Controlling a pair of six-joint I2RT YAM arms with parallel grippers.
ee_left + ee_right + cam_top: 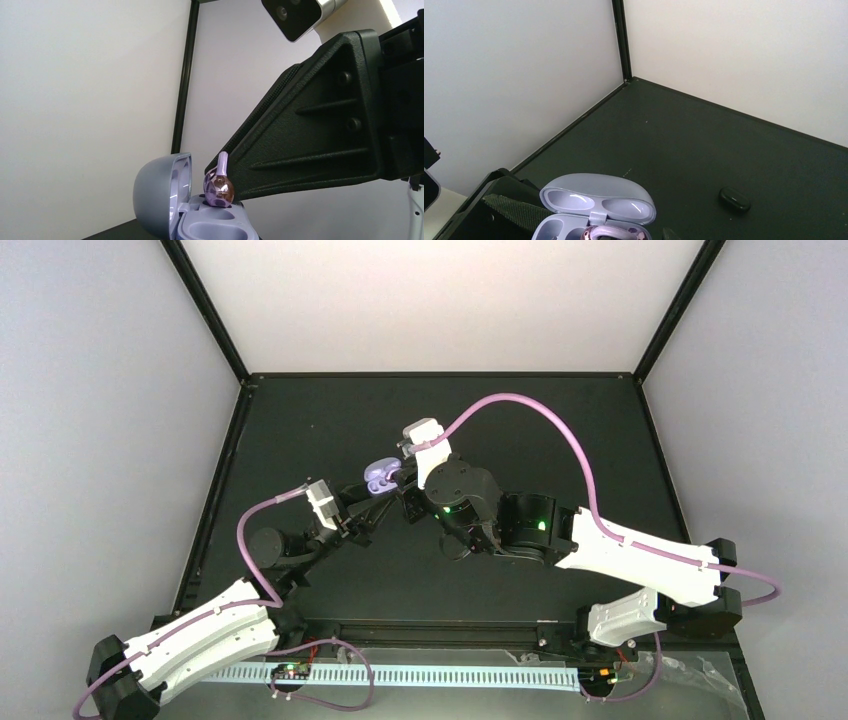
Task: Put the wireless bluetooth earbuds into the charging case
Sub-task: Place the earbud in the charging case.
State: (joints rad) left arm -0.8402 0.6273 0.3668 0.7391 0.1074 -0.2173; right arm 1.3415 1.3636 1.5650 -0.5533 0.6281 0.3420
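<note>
The black bench (560, 440) lies under both tools. The left end effector (368, 498) clamps the open lavender charging case (162, 197) near mid-bench, lid upright. The right end effector (400, 483) pinches a glossy purple earbud (219, 187) (stem up), its bulb at one well. A small black oval piece (734, 199) lies well apart.

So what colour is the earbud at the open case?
The earbud is shiny pinkish-purple; left wrist view shows it best.
</note>
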